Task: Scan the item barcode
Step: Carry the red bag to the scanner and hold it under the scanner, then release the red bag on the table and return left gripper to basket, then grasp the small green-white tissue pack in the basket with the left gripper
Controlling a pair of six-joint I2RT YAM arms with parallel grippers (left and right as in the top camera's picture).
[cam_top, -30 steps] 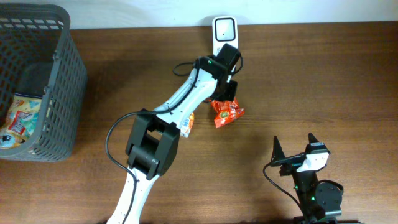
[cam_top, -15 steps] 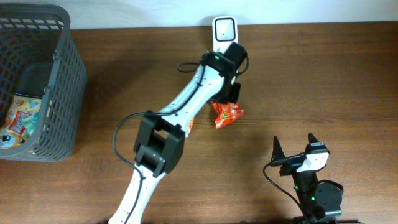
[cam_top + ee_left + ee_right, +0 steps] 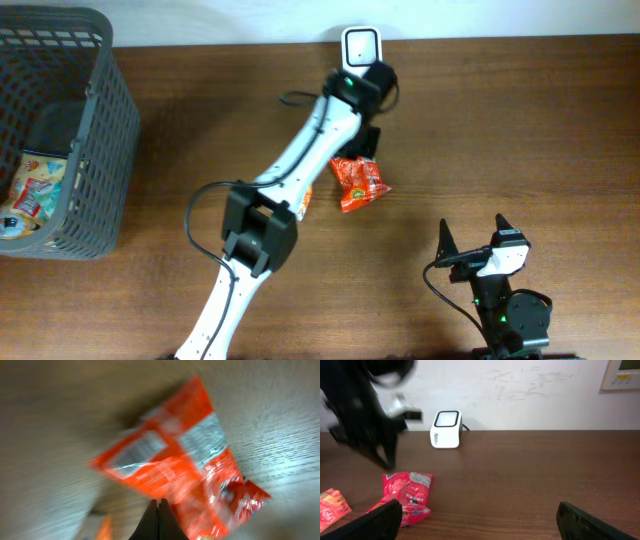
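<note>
while left gripper (image 3: 159, 506) pinches nothing, seemingly | right gripper (image 3: 477, 519) wide, empty | one red packet (image 3: 358, 183)

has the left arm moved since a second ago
Yes, the left arm has swung toward the scanner; its wrist now overlaps the scanner's base.
</note>
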